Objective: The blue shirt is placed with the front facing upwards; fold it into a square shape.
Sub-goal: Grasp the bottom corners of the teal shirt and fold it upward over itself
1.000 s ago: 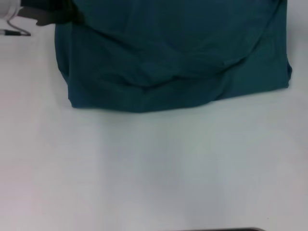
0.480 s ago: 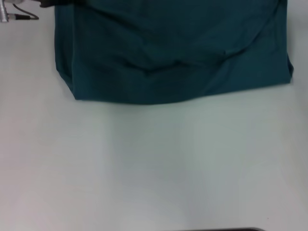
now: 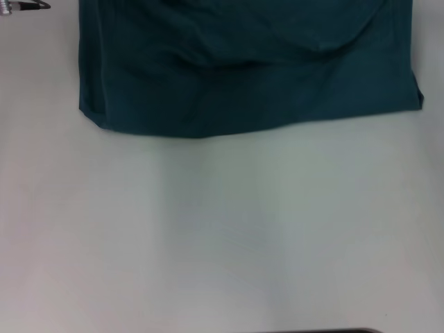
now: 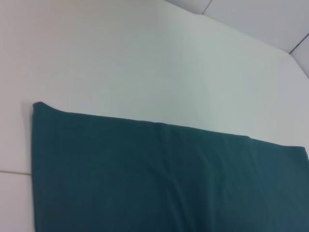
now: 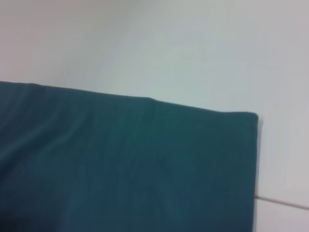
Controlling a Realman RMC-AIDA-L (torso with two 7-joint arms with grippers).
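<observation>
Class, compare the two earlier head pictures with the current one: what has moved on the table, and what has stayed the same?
The shirt's near edge has drawn back, away from the robot, and its curved fold has risen toward the far side. The dark arm part at the far left corner has left the picture; only a bit of metal shows there now. The shirt's right edge and the white table are as before.

The blue shirt (image 3: 250, 69) has slid farther away, its near edge flatter and less bulged.
</observation>
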